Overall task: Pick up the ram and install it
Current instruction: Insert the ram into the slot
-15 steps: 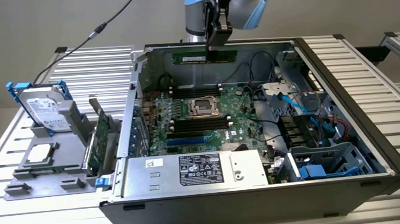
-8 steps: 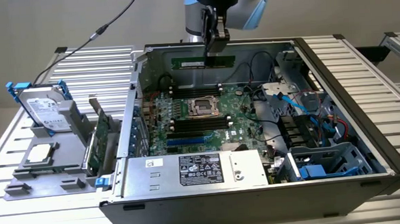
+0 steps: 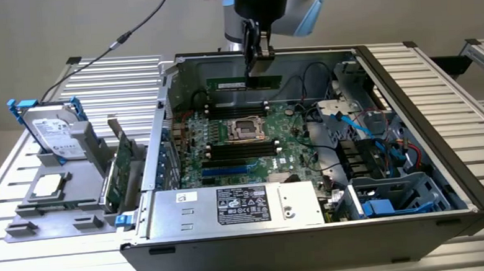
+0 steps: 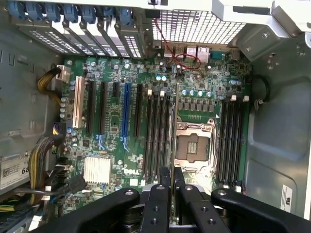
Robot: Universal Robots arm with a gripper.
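Wide shot first: the slatted desk (image 3: 437,69) carries the open computer case (image 3: 315,256), lying on its side with everything exposed. Inside it the green motherboard (image 3: 225,142) fills the floor, the processor socket (image 3: 246,128) at its centre and banks of black memory slots (image 3: 243,149) either side of the socket.

By my read the pickup is done and we're in the install leg. The stick is off the desk and up in the air over the board, not seated in any slot yet.

Seating it calls for the stick's lower edge to run parallel with one slot and sit squarely over it. The press should then go straight down, with no tilt along the stick's length.

Now the claw (image 3: 254,79): it hangs from the arm over the far half of the case, fingers drawn close together and clamped on the ram (image 3: 222,84). The stick is pinched close to its middle, a touch toward the exterior view's right. It stands on edge and level, hovering above the slots beyond the socket and clear of the board.
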